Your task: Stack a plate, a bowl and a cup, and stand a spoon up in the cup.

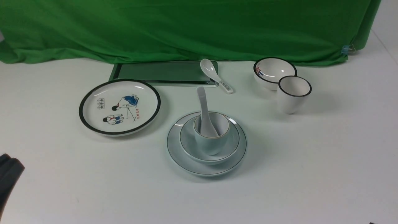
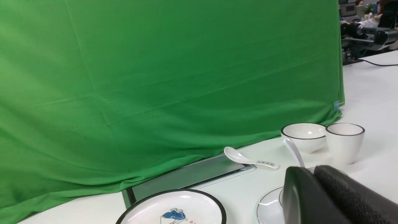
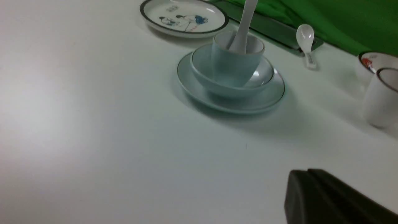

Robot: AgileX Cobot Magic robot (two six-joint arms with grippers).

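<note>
Atop the plate (image 1: 177, 160) sit bowl (image 1: 186, 141) and cup (image 1: 211, 146), spoon (image 1: 203, 109) leaning toward eleven o'clock; both end effectors (image 2: 303, 169) (image 3: 307, 171) closed, empty.

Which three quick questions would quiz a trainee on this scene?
1. True or false: the white ceramic spoon with the printed handle stands in the pale blue-green cup.
2. Fill in: the cup sits in the pale bowl, which rests on the ____.
3. Are the left gripper and right gripper open or shut?

Key: 1. False, the plain white spoon does; 2. thin-rimmed pale plate; 3. both shut.
</note>
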